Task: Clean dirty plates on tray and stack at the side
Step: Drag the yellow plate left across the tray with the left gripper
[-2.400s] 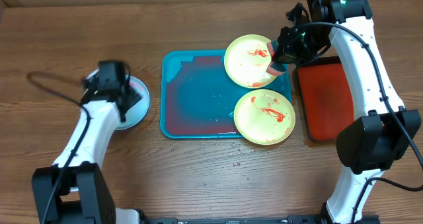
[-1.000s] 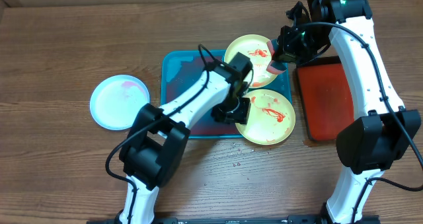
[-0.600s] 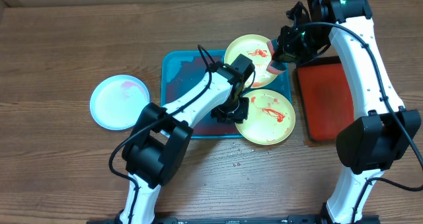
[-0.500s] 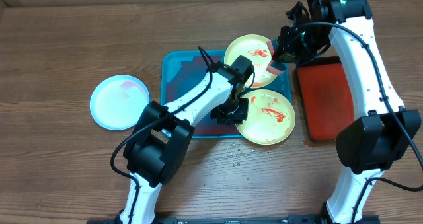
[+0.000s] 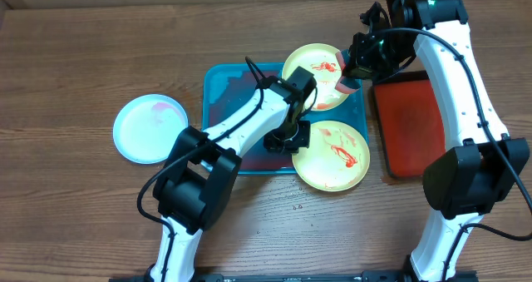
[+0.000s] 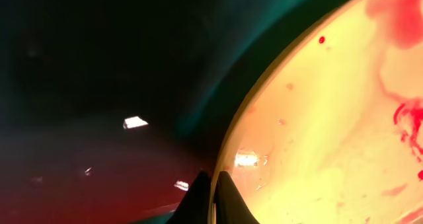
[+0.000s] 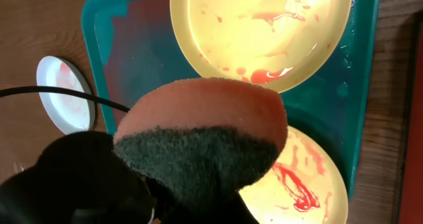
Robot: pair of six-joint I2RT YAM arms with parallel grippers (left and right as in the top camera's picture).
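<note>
Item: near yellow-green plate [image 5: 334,155], red-smeared, overhanging the front rim of the turquoise tray [image 5: 237,120]. My left end effector [image 5: 293,141] is pinched on its left edge. Second yellow-green plate [image 5: 312,76]: tray's far right corner. Blue plate [image 5: 150,129]: on the bench [image 5: 83,57], left of the tray. My right end effector [image 5: 347,72] clamps a sponge [image 7: 205,128] at the far plate's right edge. Red tray [image 5: 411,124]: far right.
</note>
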